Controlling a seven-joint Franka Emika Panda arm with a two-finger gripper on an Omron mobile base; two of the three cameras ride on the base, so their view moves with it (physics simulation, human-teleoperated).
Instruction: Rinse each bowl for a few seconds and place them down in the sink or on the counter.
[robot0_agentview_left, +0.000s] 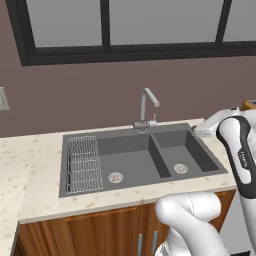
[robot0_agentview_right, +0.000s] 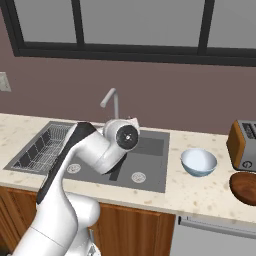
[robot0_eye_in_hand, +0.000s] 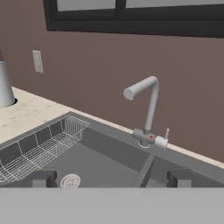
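One pale blue-grey bowl (robot0_agentview_right: 199, 162) stands upright on the beige counter (robot0_agentview_right: 200, 195), just right of the dark grey sink (robot0_agentview_right: 149, 176). My gripper (robot0_eye_in_hand: 113, 179) is open and empty, its two dark fingertips (robot0_eye_in_hand: 43, 177) spread wide. It hovers over the divider between the two basins and faces the curved silver tap (robot0_eye_in_hand: 148, 109). In the right base view the white wrist (robot0_agentview_right: 125, 136) hangs over the sink, well left of the bowl. The left base view shows the sink (robot0_agentview_left: 130, 147), its tap (robot0_agentview_left: 148, 106) and the counter (robot0_agentview_left: 30, 165).
A wire rack (robot0_agentview_left: 83, 164) lies in the left basin, with round drains (robot0_agentview_left: 115, 177) in both basins. A toaster (robot0_agentview_right: 245, 145) and a brown wooden dish (robot0_agentview_right: 245, 187) sit at the counter's right end. A wall outlet (robot0_eye_in_hand: 38, 61) and a grey vessel (robot0_eye_in_hand: 4, 85) are far left.
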